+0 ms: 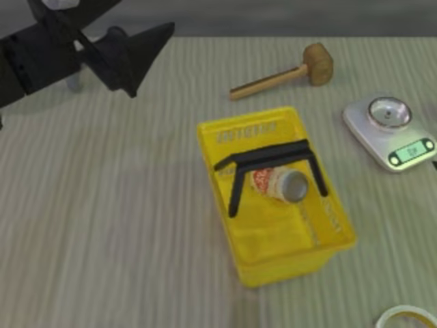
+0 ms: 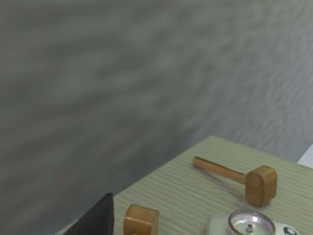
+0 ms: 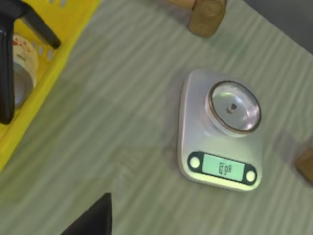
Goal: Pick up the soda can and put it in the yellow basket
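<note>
Lying on its side inside the yellow basket (image 1: 338, 232), the soda can (image 1: 278, 183) rests under the black swing handle (image 1: 270, 156) near the middle of the top view, its dull end turned toward the frame's right; we judge the task all but finished, since the can sits within the basket walls. We reckon the can is light, stiff enough for a gentle pinch yet thin-walled and smooth, so it may roll or dent; were it taken up again, we would close across the round body at mid-length, clear of the handle. Our left gripper (image 1: 136, 82) hangs in the upper left of the top view, well apart from the basket, holding nothing and touching nothing; its dark fingers seem parted in a wedge, though the angle makes this hard to confirm. Our right gripper is out of the top view; its wrist view shows only one dark finger edge below and left of the kitchen scale (image 3: 221, 131), so we cannot tell its opening. A wooden mallet (image 1: 287, 73) lies above the basket.
</note>
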You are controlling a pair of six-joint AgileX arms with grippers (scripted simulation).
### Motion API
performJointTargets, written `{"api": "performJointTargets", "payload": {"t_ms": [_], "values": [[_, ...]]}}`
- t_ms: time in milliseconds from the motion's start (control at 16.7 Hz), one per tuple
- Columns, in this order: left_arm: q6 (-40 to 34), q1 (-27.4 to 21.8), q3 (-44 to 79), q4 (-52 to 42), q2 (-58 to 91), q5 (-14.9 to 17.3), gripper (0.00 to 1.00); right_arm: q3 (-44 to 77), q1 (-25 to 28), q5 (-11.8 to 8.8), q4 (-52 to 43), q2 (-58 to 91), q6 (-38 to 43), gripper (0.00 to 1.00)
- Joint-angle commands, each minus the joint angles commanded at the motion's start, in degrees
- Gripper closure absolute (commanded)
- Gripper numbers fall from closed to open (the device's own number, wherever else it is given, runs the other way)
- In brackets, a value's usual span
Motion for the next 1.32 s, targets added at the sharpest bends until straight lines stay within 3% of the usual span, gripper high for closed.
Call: {"api": "performJointTargets", "payload": {"t_ms": [480, 780, 1020, 1320], "values": [[-0.3, 6.9, -26.0, -24.5, -51.2, -26.0, 0.0, 42.8, 13.7, 0.1, -29.7, 48.7, -23.8, 0.0], [1.6, 9.6, -39.5, -35.9, -76.3, -38.8, 0.0, 63.2, 20.1, 0.3, -42.8, 70.3, -34.8, 0.0], [3.1, 10.5, -45.6, -40.7, -85.9, -44.6, 0.0, 71.7, 22.9, 0.5, -47.8, 78.6, -39.4, 0.0], [3.3, 10.6, -46.4, -41.3, -87.1, -45.3, 0.0, 72.8, 23.2, 0.5, -48.4, 79.6, -40.0, 0.0]]}}
